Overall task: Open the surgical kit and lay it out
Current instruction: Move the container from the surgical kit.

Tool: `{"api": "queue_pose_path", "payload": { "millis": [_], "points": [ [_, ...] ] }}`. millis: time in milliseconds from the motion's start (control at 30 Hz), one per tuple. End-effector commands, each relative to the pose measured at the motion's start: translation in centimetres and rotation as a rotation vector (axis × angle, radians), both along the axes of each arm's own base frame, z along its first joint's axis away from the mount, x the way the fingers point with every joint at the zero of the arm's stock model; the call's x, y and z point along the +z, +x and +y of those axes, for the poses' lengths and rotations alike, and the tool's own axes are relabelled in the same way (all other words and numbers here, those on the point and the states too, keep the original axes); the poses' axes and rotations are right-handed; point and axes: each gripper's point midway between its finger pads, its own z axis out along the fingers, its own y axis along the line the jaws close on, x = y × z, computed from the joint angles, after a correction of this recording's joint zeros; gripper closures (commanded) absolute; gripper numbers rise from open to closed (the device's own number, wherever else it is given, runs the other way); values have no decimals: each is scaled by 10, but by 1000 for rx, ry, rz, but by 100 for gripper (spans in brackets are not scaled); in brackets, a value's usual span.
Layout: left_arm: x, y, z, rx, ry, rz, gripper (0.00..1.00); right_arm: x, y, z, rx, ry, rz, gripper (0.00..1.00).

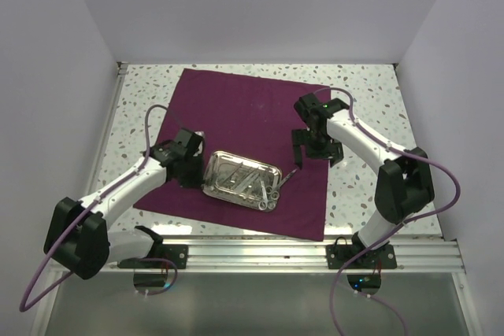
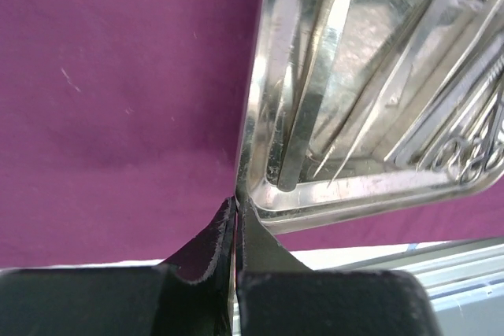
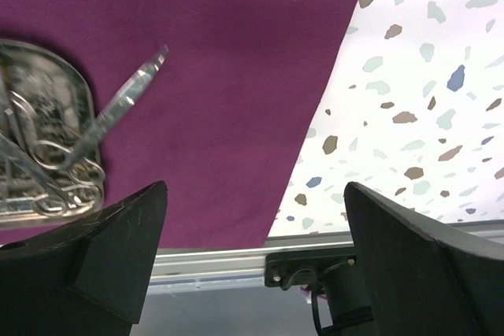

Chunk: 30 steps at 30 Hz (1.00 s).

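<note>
The left end effector sits at the left end of the steel tray, low over the dark purple cloth wrap. The wrap lies spread flat on the speckled desk. The right end effector hangs over the cloth just right of the tray, spread wide and holding nothing. One pair of forceps leans out over the tray's right rim, its tip above the cloth.

In the left wrist view, the two black fingers are pressed almost together. Their tips meet the tray's rounded corner rim, and I cannot tell whether the rim is pinched between them. Flat tweezers and ring-handled instruments lie inside the tray.

In the right wrist view, the fingers stand far apart over bare cloth. The tray is at the left edge with the forceps' ribbed tip angled up out of it. The cloth's edge, the desk and an aluminium rail lie below and to the right.
</note>
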Motion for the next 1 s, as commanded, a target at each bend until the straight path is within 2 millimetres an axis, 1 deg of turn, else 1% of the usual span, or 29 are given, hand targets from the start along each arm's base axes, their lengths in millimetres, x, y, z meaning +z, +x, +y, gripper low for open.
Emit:
{"api": "queue_pose_path", "payload": {
  "millis": [0, 133, 167, 200, 233, 267, 300, 333, 367, 400, 467, 500, 533, 567, 600, 633, 667, 700, 733, 767, 800, 833, 900, 967],
  "points": [
    [1, -16, -4, 6, -1, 35, 100, 8, 6, -4, -12, 0, -50, 2],
    [-6, -33, 2, 45, 13, 97, 100, 7, 6, -4, -24, 10, -55, 2],
    [-6, -36, 1, 51, 2, 103, 95, 6, 7, -6, -35, 6, -55, 1],
    [-6, -38, 2, 55, 4, 110, 83, 6, 8, -7, -42, 3, -59, 2],
    [-5, -41, 4, 62, 9, 119, 67, 7, 10, -7, -46, 5, -65, 2],
    [-3, -42, 4, 64, 10, 117, 38, 7, 11, -9, -55, -5, -70, 2],
    [-1, -42, 5, 65, 11, 113, 26, 8, 15, -12, -88, -1, -82, 2],
    [3, -42, 7, 68, 20, 107, 18, 7, 16, -15, -106, 0, -88, 2],
    [6, -40, 7, 68, 22, 101, 4, 8, 17, -17, -127, 11, -94, 2],
    [13, -35, 5, 69, 18, 85, 1, 7, 24, -23, -180, 31, -113, 2],
    [20, -30, 5, 69, 22, 74, 1, -3, 21, -33, -243, 41, -98, 2],
    [24, -27, 3, 68, 20, 67, 1, -8, 27, -39, -312, 76, -102, 2],
    [33, -20, -1, 69, 8, 44, 1, -20, 20, -44, -346, 78, -71, 2],
    [35, -17, -2, 69, 9, 46, 1, -25, 21, -46, -389, 93, -66, 2],
    [44, -10, -6, 69, -5, 24, 1, -33, 25, -49, -421, 111, -65, 2],
    [47, -7, -8, 68, -7, 19, 1, -42, 23, -50, -439, 113, -53, 2],
    [49, -3, -9, 69, -3, 17, 1, -46, 25, -48, -450, 125, -50, 2],
    [56, 4, -9, 76, 5, -9, 1, -49, 33, -45, -454, 145, -69, 3],
    [59, 6, -8, 74, 10, -15, 1, -56, 34, -42, -461, 156, -51, 4],
    [60, 9, -9, 73, 17, -17, 1, -59, 37, -39, -467, 167, -50, 5],
    [65, 12, -8, 76, 22, -27, 1, -61, 43, -36, -464, 181, -58, 6],
    [67, 13, -7, 75, 27, -30, 2, -67, 45, -32, -463, 192, -41, 7],
    [70, 16, -7, 75, 34, -34, 2, -73, 51, -29, -464, 205, -42, 11],
    [71, 16, -7, 77, 37, -30, 2, -83, 51, -29, -464, 198, -21, 14]
  ]
}}
